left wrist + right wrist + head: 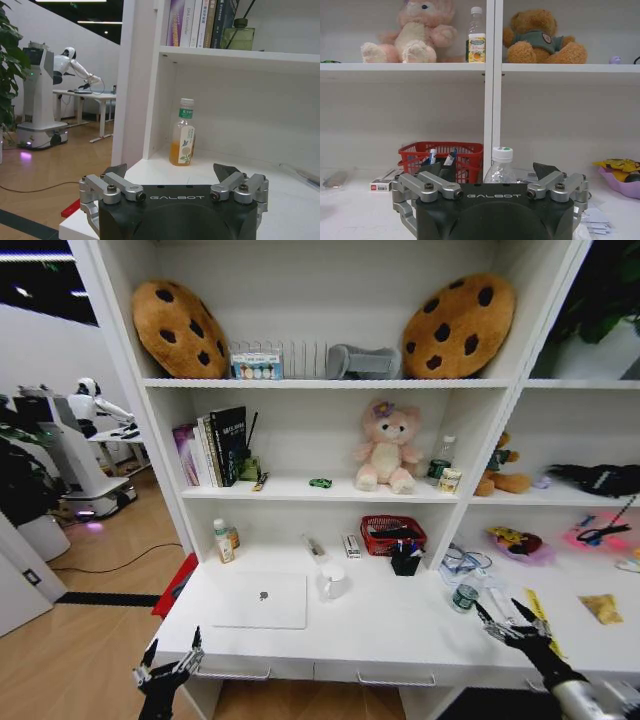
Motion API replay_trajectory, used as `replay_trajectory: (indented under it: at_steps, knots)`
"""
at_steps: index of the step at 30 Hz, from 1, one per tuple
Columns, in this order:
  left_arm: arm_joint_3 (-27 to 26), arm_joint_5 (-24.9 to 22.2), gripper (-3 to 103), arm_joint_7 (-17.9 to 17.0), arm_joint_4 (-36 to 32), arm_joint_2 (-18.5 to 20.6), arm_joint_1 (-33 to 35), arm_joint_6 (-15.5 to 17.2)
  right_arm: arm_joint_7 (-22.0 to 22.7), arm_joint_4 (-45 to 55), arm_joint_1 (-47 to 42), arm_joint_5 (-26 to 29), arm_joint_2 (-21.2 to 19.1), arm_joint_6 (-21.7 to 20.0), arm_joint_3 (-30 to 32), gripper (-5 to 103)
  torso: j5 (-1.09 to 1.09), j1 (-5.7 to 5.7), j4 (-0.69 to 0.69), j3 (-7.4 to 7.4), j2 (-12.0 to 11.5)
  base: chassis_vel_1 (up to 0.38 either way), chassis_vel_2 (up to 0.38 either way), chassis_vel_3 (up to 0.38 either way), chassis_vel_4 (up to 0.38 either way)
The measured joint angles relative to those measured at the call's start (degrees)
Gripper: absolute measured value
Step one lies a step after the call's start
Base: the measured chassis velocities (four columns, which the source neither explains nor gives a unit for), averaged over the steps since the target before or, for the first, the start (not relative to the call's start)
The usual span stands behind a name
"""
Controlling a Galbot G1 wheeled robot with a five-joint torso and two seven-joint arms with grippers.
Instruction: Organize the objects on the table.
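A thin silver laptop (260,600) lies closed on the left of the white table (400,635). The tiny green toy car (320,483) sits on the shelf above, beside a pink plush. A black holder (405,561) with pens (451,158) stands before a red basket (392,533). My left gripper (172,652) hangs open off the table's front left corner, facing an orange juice bottle (182,135). At the front right, my right gripper (505,616) is open over the table, just short of a clear bottle (501,167) with a white cap.
A white mug (333,583) stands right of the laptop. Small boxes (351,545) lie by the basket, papers and a yellow strip (538,612) near my right gripper. Books (215,448) and cookie cushions (180,328) fill the upper shelves. Another robot (90,410) stands far left.
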Motion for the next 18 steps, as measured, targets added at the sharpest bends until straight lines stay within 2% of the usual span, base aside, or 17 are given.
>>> replay_trajectory:
  at_steps: [6, 11, 14, 15, 18]
  knots:
    - [-0.07, -0.03, 98, 0.0, 0.27, -0.05, -0.05, -0.01, 0.31, -0.31, 0.93, -0.07, -0.38, -0.34, -0.26, 100, 0.01, 0.0, 0.02, 0.0, 0.0, -0.168, -0.181, 0.193, 0.186]
    - [0.04, 0.03, 98, 0.06, 0.43, -0.05, -0.05, -0.01, 0.55, -0.42, 1.83, -1.39, -0.44, -0.54, -1.14, 100, 0.04, 0.01, -0.01, 0.01, -0.01, -0.254, -0.254, 0.236, 0.249]
    - [0.12, 0.08, 98, 0.08, 0.51, -0.09, -0.03, -0.01, 0.04, 0.18, 2.01, -2.15, -0.12, -0.28, -1.95, 100, -0.04, -0.01, 0.01, 0.0, 0.01, -0.257, -0.254, 0.3, 0.254]
    - [0.21, 0.12, 98, 0.1, 0.51, -0.12, -0.02, -0.01, -0.25, 0.71, 2.32, -2.72, 0.22, -0.14, -3.01, 100, 0.04, 0.0, 0.02, 0.01, -0.01, -0.156, -0.243, 0.192, 0.265]
    - [0.36, 0.21, 98, 0.13, 0.53, -0.13, 0.0, -0.01, -0.25, 1.52, 3.12, -3.59, 0.58, -0.23, -4.85, 100, 0.05, 0.0, 0.0, 0.01, -0.01, -0.116, -0.212, 0.176, 0.195]
